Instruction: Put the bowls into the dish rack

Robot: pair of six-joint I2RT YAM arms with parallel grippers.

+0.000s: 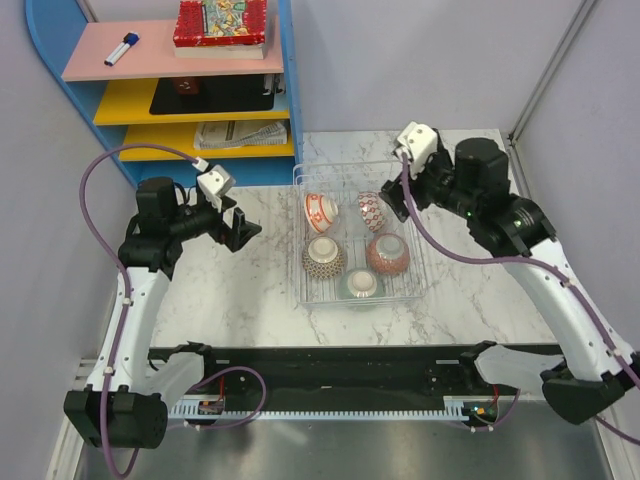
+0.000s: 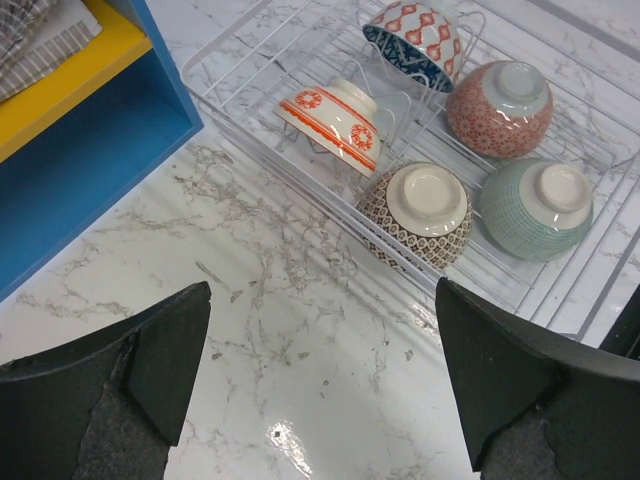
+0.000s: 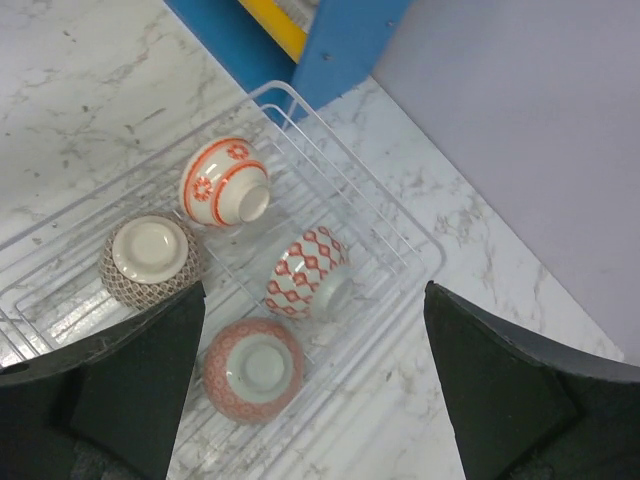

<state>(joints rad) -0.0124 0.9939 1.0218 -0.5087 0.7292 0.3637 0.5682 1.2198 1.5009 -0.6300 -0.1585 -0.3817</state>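
Note:
The clear dish rack stands at the table's middle and holds all five bowls. An orange-banded white bowl and a red-diamond patterned bowl lie on their sides at the back. A brown lattice bowl, a red speckled bowl and a pale green bowl sit upside down in front. My left gripper is open and empty, left of the rack. My right gripper is open and empty over the rack's back right corner. The green bowl is hidden in the right wrist view.
A blue shelf unit with pink and yellow shelves stands at the back left, holding a book, a marker and a newspaper. Grey walls close in the sides. A black rail runs along the near edge.

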